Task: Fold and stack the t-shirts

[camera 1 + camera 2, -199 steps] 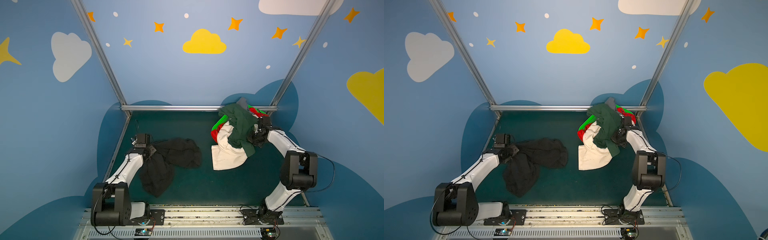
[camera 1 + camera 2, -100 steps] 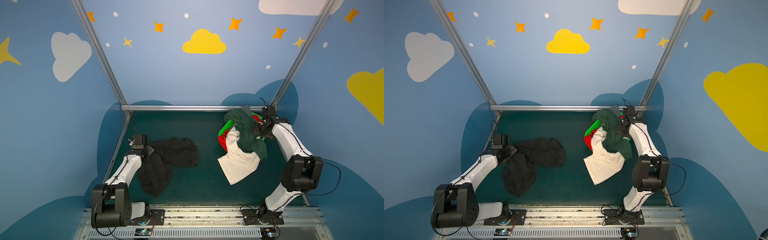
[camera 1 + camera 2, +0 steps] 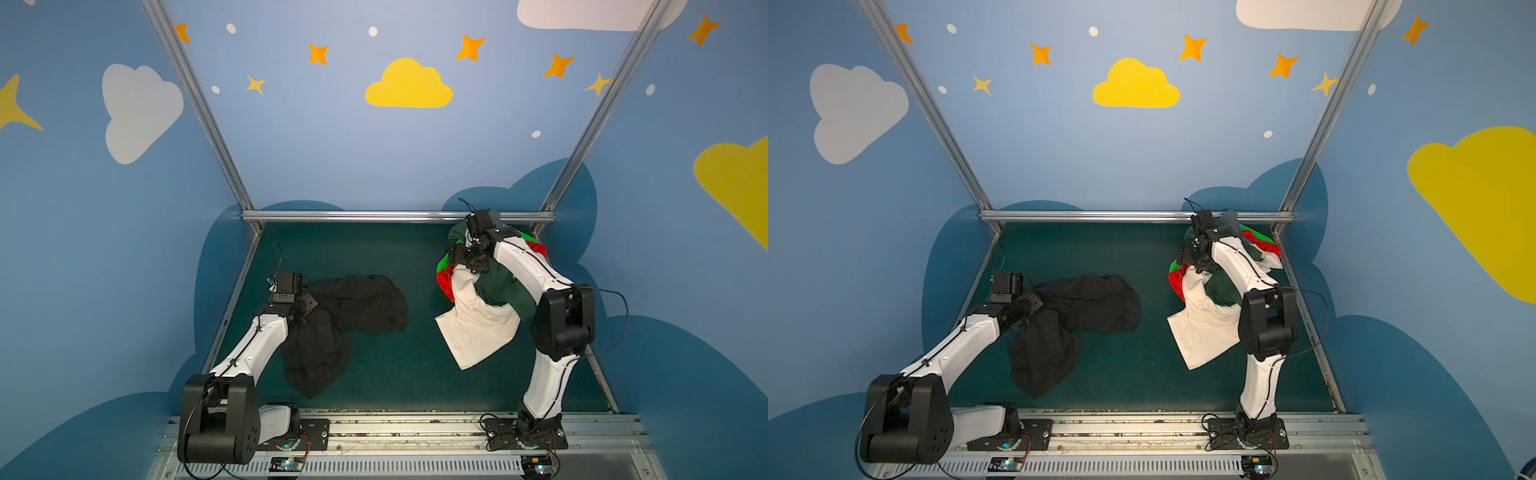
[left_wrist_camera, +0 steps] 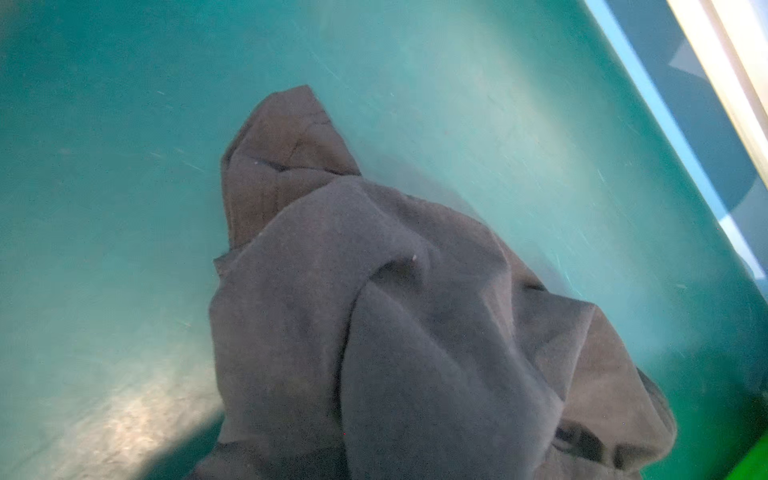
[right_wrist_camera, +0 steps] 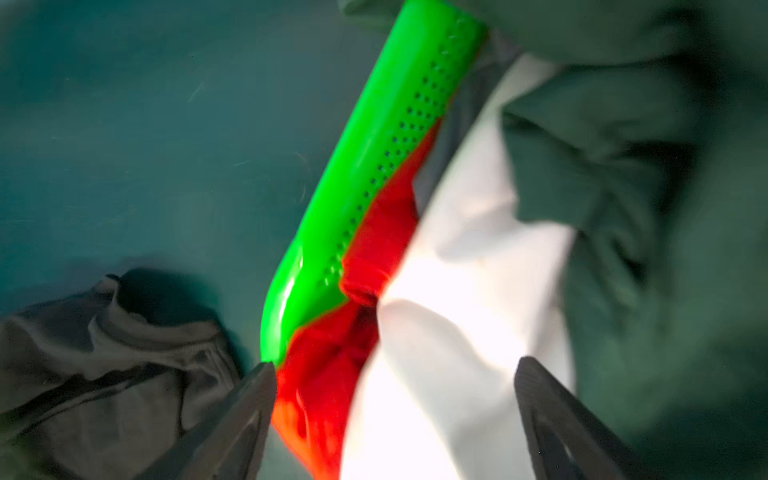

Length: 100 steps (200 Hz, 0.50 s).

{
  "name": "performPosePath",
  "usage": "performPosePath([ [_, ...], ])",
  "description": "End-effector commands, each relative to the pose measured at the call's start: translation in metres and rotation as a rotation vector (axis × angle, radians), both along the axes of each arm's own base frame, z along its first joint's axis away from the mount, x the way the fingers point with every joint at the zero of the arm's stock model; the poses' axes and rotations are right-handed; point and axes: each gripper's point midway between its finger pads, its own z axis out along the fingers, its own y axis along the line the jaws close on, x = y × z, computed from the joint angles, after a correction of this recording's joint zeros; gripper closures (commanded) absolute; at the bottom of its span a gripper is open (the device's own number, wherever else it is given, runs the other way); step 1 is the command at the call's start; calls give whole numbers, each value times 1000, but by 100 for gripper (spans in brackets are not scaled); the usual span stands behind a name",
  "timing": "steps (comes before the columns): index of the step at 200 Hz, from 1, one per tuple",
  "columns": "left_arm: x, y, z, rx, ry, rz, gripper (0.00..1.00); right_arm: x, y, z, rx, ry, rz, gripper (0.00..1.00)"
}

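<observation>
Visible only from the right wrist — perforated wall of the bright green basket point(image 5: 365, 166), and the right gripper point(image 5: 395, 399) spread wide above it, fingers point(image 5: 245, 419) clasping nothing. Heaped in the basket: red t-shirt point(image 5: 332, 374), white t-shirt point(image 5: 457, 332) spilling over its rim, rumpled dark green t-shirt point(image 5: 623, 166) on top. Shown whole in both top views alone — black t-shirt point(image 3: 357, 303), crumpled, well apart from the basket toward the left arm. Left gripper point(image 3: 305, 301) clamped shut on its edge, fingertips hidden by cloth.
</observation>
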Motion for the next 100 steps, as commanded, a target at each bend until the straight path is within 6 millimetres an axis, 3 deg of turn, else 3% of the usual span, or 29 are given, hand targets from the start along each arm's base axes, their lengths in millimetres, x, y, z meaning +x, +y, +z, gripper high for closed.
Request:
performPosePath([
  [1,3,-8,0,-7,-10,-30,96,8,19,-1,14,15,32,12],
  [36,5,-14,-1,-6,-7,-48,96,19,35,-15,-15,36,58,13],
  [74,6,-15,-2,0,-8,-54,96,21,32,-35,-91,77,80,16],
  [100,6,-17,-3,-5,-7,-61,96,18,28,-48,-138,109,111,29],
])
